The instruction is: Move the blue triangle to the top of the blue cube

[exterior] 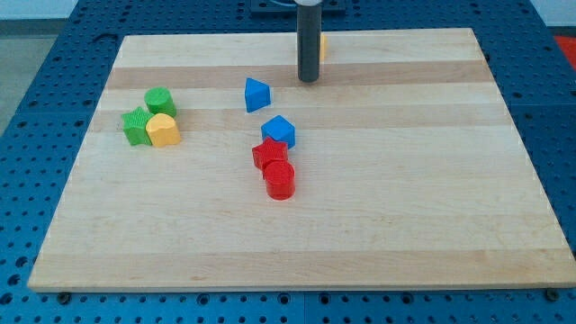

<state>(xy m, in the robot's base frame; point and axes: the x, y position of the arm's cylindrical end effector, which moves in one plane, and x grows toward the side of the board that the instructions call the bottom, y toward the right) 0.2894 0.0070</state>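
Note:
The blue triangle (pixel 256 94) lies on the wooden board (pixel 405 198), above and slightly left of the blue cube (pixel 279 131); a small gap separates them. My tip (pixel 309 80) is to the right of the blue triangle and a little higher in the view, apart from it. It is above and right of the blue cube. The dark rod rises from the tip to the view's top edge.
A red star-like block (pixel 269 154) touches the blue cube's lower side, with a red cylinder (pixel 280 180) just below it. At the left sit two green blocks (pixel 160 100) (pixel 137 126) and a yellow block (pixel 164 130). An orange block (pixel 322 47) peeks from behind the rod.

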